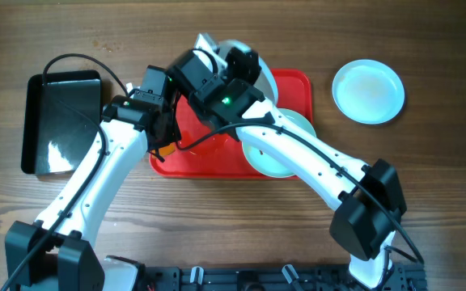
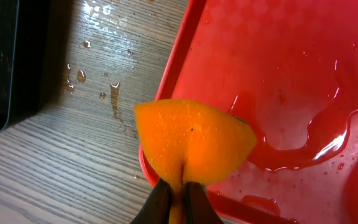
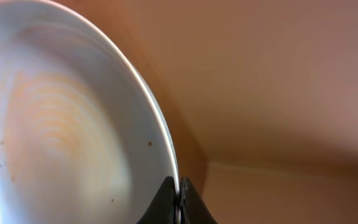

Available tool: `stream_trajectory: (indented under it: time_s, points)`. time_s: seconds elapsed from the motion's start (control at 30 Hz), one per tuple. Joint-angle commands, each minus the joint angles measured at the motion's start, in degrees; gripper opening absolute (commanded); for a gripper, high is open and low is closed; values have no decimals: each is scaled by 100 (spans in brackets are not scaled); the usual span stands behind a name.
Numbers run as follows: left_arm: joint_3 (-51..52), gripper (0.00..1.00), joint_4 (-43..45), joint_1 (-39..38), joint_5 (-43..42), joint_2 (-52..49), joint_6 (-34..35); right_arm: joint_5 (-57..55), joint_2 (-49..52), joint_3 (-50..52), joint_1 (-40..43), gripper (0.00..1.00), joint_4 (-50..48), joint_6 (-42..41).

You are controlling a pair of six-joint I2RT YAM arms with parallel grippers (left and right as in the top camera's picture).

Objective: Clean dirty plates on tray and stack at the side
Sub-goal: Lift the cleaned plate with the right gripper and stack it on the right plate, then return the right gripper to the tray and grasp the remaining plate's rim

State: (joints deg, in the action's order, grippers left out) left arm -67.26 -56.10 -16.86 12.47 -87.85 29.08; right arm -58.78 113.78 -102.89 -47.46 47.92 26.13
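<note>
Right gripper (image 3: 179, 198) pinches smeared plate (image 3: 67, 124) by its rim, lower centre.
Left gripper (image 2: 178, 200) clamps an orange sponge (image 2: 194, 142); plate seems rigid, light, likely slick, so a rim grip suits.

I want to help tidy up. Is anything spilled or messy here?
Yes. Water is pooled on the red tray, and drops lie on the wooden table beside it, near the black tray. The plate in the right gripper shows faint brownish smears and specks.
</note>
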Motion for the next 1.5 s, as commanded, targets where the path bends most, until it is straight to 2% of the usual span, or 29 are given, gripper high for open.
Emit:
stream_trajectory:
  time_s: [0.0, 0.07, 0.23, 0.4, 0.53, 0.7, 0.87, 1.17, 1.2, 1.23, 1.27, 1.3, 1.33, 1.37, 1.4, 1.47]
  points:
    - [-46, 4, -13, 26, -22, 31, 59, 625, -118, -50, 46, 4, 94, -817]
    - [-46, 4, -11, 26, -22, 31, 59, 793, -142, -55, 168, 4, 44, -1808]
    - [-46, 4, -33, 26, -22, 31, 57, 1755, -350, -57, 660, 4, 96, -2933]
    - [-46, 4, -11, 26, -24, 31, 59, 3359, -1047, -57, 1679, 4, 216, -4118]
    - [-46, 4, -11, 26, -24, 31, 61, 3928, -1370, -55, 2850, 4, 610, -4885]
    - [-46, 4, -11, 26, -28, 31, 63, 4299, -1335, 225, 4144, 4, 940, -5176]
    - [-46, 4, -13, 26, -28, 31, 63, 4334, -1272, 1106, 5189, 4, 649, -6175]
    - [-46, 4, -11, 26, -26, 31, 96, 5434, -1268, 2745, 6286, 6, -730, -6067]
    - [-46, 4, -9, 26, -26, 31, 129, 5549, -1268, 2798, 6314, 11, -809, -5980]
    - [-46, 4, 0, 26, -28, 31, 144, 5777, -1252, 2865, 6325, 24, -962, -5799]
    - [-46, 4, 11, 26, -26, 31, 144, 6017, -1252, 2898, 6323, 48, -1080, -5598]
    - [-46, 4, 17, 26, -28, 31, 144, 6310, -1250, 2920, 6306, 63, -1172, -5392]
    - [-46, 4, 31, 26, -28, 31, 144, 6607, -1250, 2927, 6284, 83, -1246, -5239]
    - [-46, 4, 33, 26, -28, 31, 144, 6841, -1250, 2927, 6264, 92, -1279, -5136]
    - [-46, 4, 37, 26, -28, 31, 144, 7110, -1250, 2927, 6236, 95, -1318, -5080]
    - [-46, 4, 48, 26, -39, 31, 144, 7661, -1250, 2927, 6157, 95, -1388, -4909]
